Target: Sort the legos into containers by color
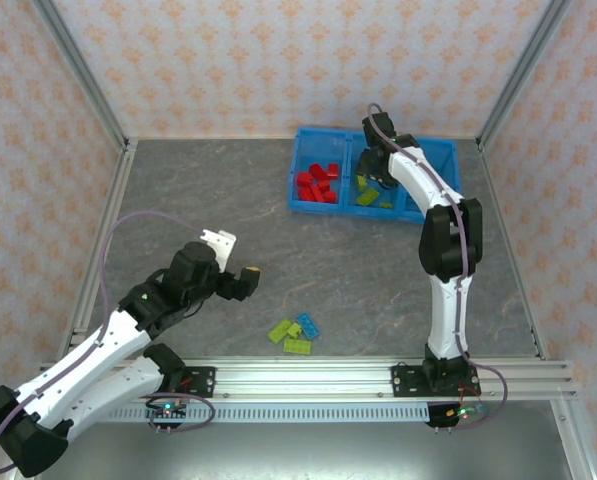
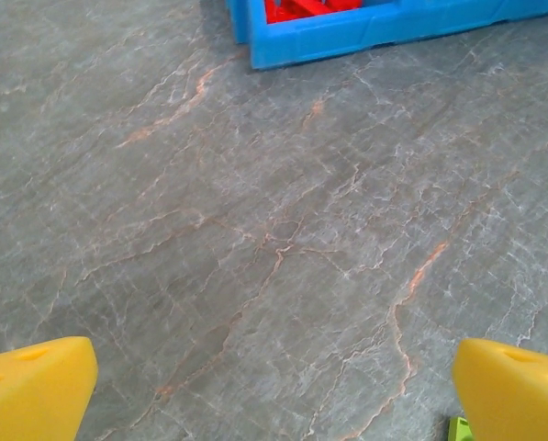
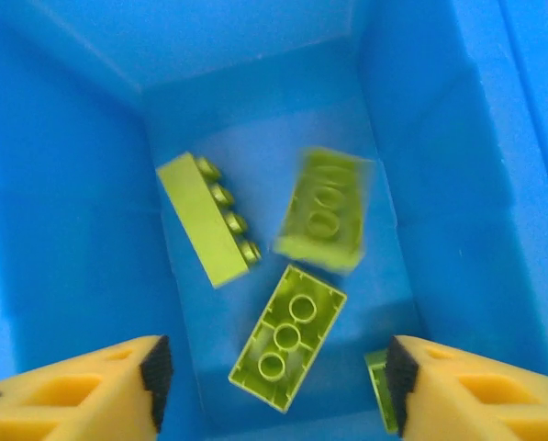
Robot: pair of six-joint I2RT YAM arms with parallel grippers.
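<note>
Partway through: red legos (image 1: 318,183) sit in the left compartment of the bin (image 1: 300,206), green legos (image 3: 287,349) lie in the middle one beneath my right gripper (image 3: 274,372), parted and empty, my left gripper (image 2: 274,386) hangs wide open and empty, and loose legos (image 1: 294,335), greens plus one blue, wait on the near table (image 1: 378,290).

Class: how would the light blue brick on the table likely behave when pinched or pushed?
The blue brick looks like hard moulded plastic, so it is probably stiff and light. Lying flat, it should slide rather than roll. Pushing it would likely nudge the green bricks beside it.
</note>
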